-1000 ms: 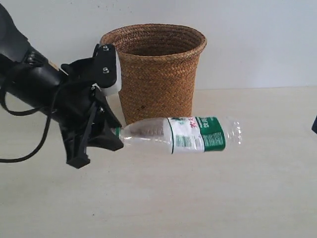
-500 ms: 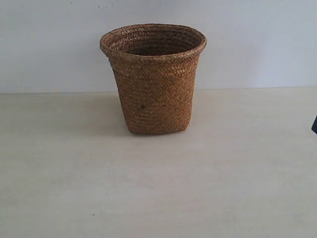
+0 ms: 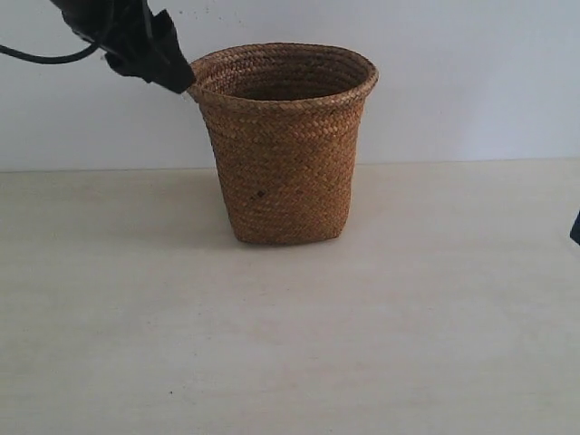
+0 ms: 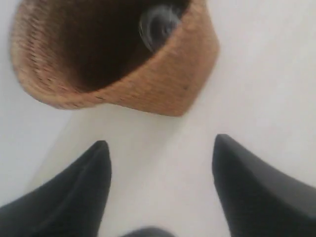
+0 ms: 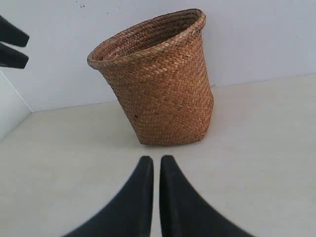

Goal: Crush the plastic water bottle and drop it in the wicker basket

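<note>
The wicker basket [image 3: 283, 145] stands upright at the middle of the table, with a small dark spot on its side. In the left wrist view I look down into the basket [image 4: 163, 84], where a blurred clear shape, the plastic water bottle [image 4: 158, 23], lies against the inner wall. The exterior view hides the bottle. My left gripper [image 3: 168, 71] hangs high beside the rim's left side, open and empty [image 4: 160, 144]. My right gripper [image 5: 156, 159] is shut on nothing, high over the table in front of the basket [image 5: 158, 84].
A pale wall rises right behind the basket. The light tabletop [image 3: 290, 344] spreads all round it. A dark bit of the right arm [image 3: 575, 227] shows at the exterior view's right edge. A black cable [image 3: 36, 56] trails from the left arm.
One second ago my left gripper held the bottle by its cap in front of the basket. Now the bottle lies inside the basket and the left gripper is open, up by the rim.
</note>
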